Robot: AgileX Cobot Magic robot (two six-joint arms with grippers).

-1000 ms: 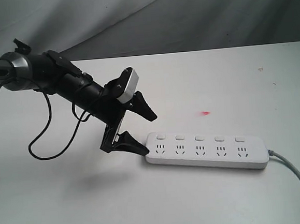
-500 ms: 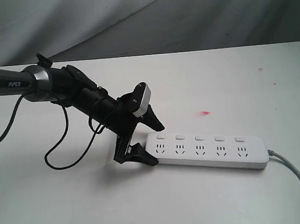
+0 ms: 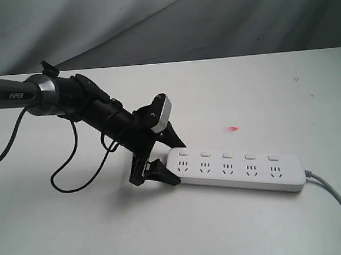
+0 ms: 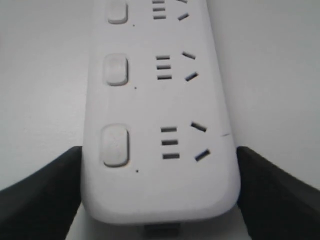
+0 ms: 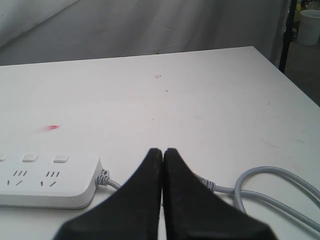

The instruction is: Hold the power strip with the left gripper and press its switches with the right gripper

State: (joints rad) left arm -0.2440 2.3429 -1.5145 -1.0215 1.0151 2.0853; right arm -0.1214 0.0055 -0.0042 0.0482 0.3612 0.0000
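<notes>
The white power strip (image 3: 239, 175) lies on the white table, its row of switches (image 3: 227, 155) along the far edge and its grey cable (image 3: 336, 196) trailing off right. My left gripper (image 3: 178, 163) straddles the strip's left end, one finger behind it and one in front. In the left wrist view both black fingers (image 4: 45, 195) press against the sides of the strip (image 4: 160, 100), beside the nearest switch (image 4: 116, 145). My right gripper (image 5: 163, 152) is shut with nothing in it, hovering past the strip's cable end (image 5: 45, 185). It is outside the exterior view.
A small red mark (image 3: 234, 128) sits on the table behind the strip. The left arm's black wire (image 3: 73, 170) loops down onto the table. The grey cable (image 5: 270, 180) curls on the table near my right gripper. A grey cloth hangs behind the table.
My left gripper moved right and down to the strip's left end, then its fingers closed onto the strip's sides. The strip shifted very slightly.
</notes>
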